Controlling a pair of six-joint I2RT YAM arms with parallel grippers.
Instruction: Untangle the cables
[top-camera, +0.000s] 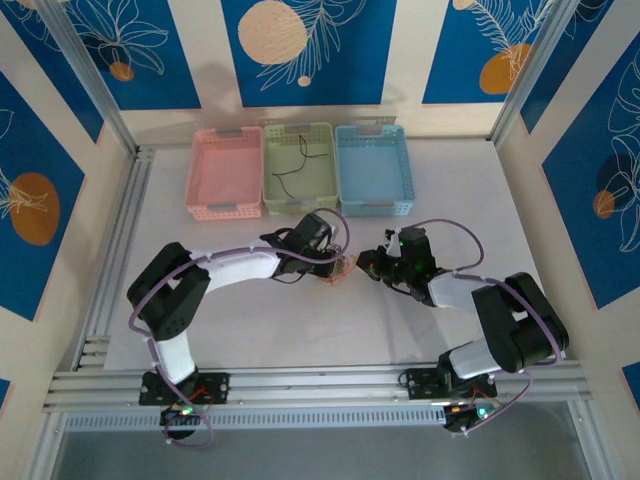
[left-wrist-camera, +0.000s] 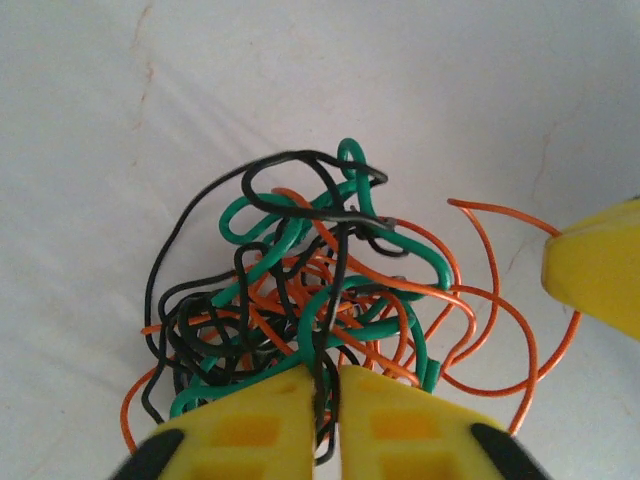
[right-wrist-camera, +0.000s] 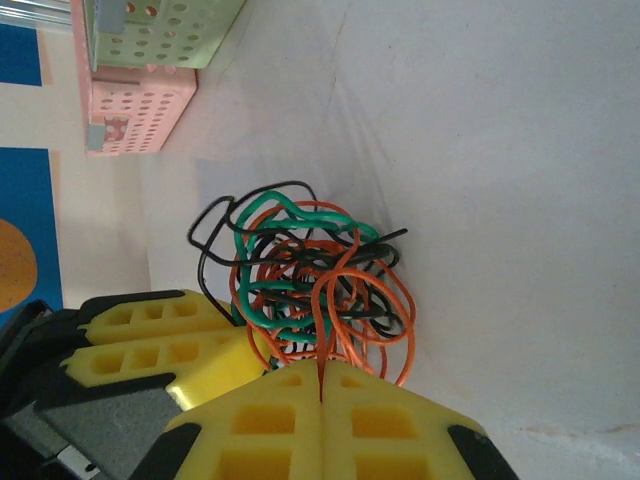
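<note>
The flat white tabletop carries, in a row along its far edge, a pink perforated plastic basket, a pale green perforated basket and a light blue perforated basket close side by side, and near its middle a small knot of thin black, orange and green wires.

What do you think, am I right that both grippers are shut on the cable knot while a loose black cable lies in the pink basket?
Not quite: the top external view shows the loose black cable in the green basket. The left gripper and right gripper are indeed shut on the cable knot.
</note>
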